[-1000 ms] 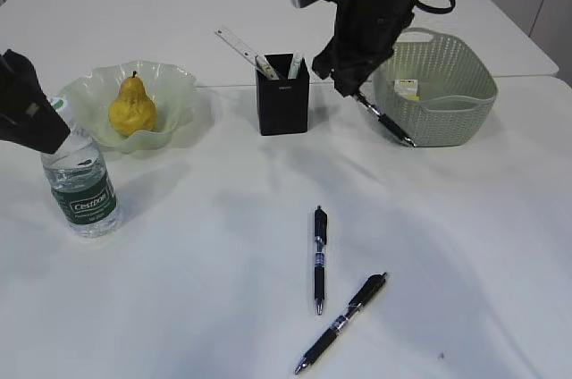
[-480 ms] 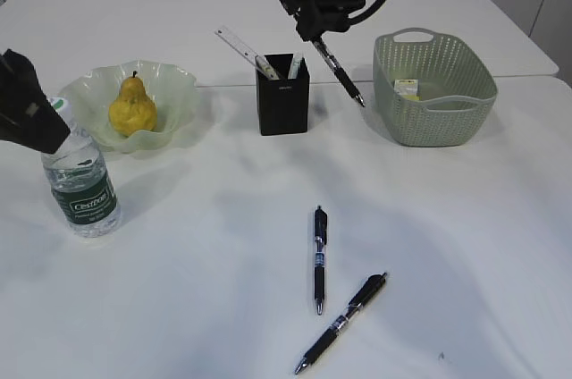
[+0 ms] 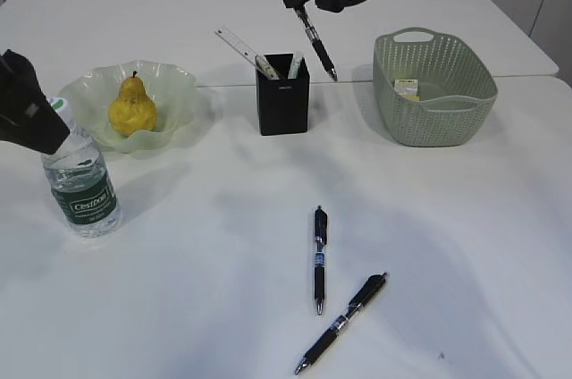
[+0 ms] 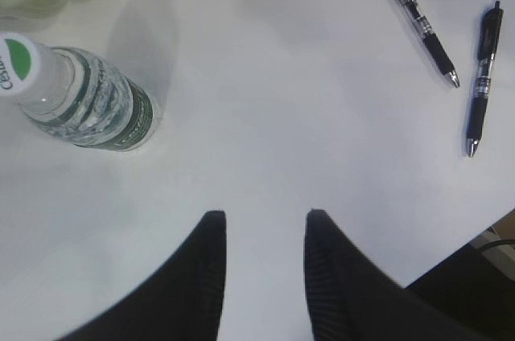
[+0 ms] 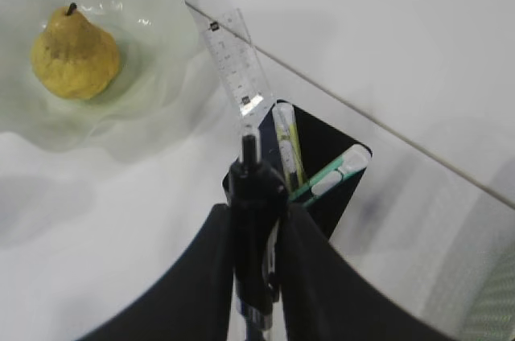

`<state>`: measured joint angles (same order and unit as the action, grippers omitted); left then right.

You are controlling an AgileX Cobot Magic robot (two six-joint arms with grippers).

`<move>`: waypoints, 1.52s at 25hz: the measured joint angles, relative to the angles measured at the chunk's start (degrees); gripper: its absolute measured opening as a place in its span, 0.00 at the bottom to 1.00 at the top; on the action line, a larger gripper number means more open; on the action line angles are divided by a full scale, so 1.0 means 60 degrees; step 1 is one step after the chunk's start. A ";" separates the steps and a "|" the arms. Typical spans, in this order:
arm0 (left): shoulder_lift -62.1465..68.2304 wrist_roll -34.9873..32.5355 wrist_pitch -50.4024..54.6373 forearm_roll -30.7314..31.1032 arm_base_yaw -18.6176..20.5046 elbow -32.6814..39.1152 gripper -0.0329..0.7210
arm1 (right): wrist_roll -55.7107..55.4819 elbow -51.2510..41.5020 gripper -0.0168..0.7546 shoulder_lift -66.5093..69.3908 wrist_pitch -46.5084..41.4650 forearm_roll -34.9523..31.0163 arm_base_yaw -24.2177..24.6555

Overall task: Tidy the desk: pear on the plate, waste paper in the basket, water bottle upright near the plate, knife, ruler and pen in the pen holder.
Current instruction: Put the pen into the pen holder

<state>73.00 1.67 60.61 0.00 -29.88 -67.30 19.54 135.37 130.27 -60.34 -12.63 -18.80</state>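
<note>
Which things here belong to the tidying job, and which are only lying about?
Belong to the job:
pear on plate
water bottle
pen holder with ruler
basket with waste paper
held pen
two pens on the desk

Only lying about:
nothing visible

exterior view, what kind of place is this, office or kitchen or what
Probably a staged desk in a lab or office, not a kitchen: a plain white tabletop with a black pen holder, loose pens and a small waste basket, plus pale cabinet fronts behind.

yellow pear [image 3: 132,107], pale green basket [image 3: 435,111], black pen holder [image 3: 282,104]
</note>
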 joint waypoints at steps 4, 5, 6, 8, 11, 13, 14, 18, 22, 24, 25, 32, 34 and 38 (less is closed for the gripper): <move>0.0000 0.0000 0.0000 0.0000 0.0000 0.0000 0.34 | 0.0000 0.0000 0.22 0.0000 0.1313 -0.0250 0.0000; 0.0000 0.0000 0.0000 0.0000 0.0000 0.0000 0.34 | 0.0000 0.0000 0.22 0.0000 0.1313 -0.0250 0.0000; 0.0000 0.0000 0.0000 0.0000 0.0000 0.0000 0.34 | 0.0000 0.0000 0.22 0.0000 0.1635 -0.0358 0.0000; 0.0000 0.0000 0.0000 0.0000 0.0000 0.0000 0.34 | 0.0000 0.0000 0.22 0.0000 0.1635 -0.0358 0.0000; 0.0000 0.0000 0.0000 0.0000 0.0000 0.0000 0.34 | 0.0023 0.0000 0.22 0.0021 0.2464 -0.0768 0.0000; 0.0000 0.0000 0.0000 0.0000 0.0000 0.0000 0.34 | 0.0293 0.0000 0.22 0.0113 0.2897 -0.1134 0.0000; 0.0000 0.0000 0.0000 0.0000 0.0000 0.0000 0.34 | 0.0641 0.0000 0.22 0.0239 0.3245 -0.1503 0.0000; 0.0000 0.0000 0.0000 0.0000 0.0000 0.0000 0.34 | 0.1601 0.0000 0.22 0.0481 0.4005 -0.2363 0.0000; 0.0000 0.0000 0.0000 0.0000 0.0000 0.0000 0.34 | 0.2048 0.0000 0.22 0.0738 0.4681 -0.2700 0.0000; 0.0000 0.0000 0.0000 0.0000 0.0000 0.0000 0.34 | 0.2133 0.0000 0.22 0.0888 0.4917 -0.2777 0.0000; 0.0000 0.0000 0.0000 0.0000 0.0000 0.0000 0.34 | 0.2230 0.0000 0.22 0.1035 0.5087 -0.2931 0.0000; 0.0000 0.0000 0.0000 0.0178 0.0000 0.0000 0.34 | 0.2404 0.0000 0.21 0.1437 0.5821 -0.3365 0.0119; 0.0000 0.0000 0.0000 0.0224 0.0000 0.0000 0.34 | 0.2404 0.0000 0.21 0.1479 0.5821 -0.3516 0.0188; 0.0000 0.0000 0.0000 0.0237 0.0000 0.0000 0.34 | 0.2446 0.0000 0.21 0.1547 0.5821 -0.3752 0.0368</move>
<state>73.00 1.67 60.61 1.42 -29.88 -67.30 34.21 135.37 139.55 -25.42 -35.14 -16.59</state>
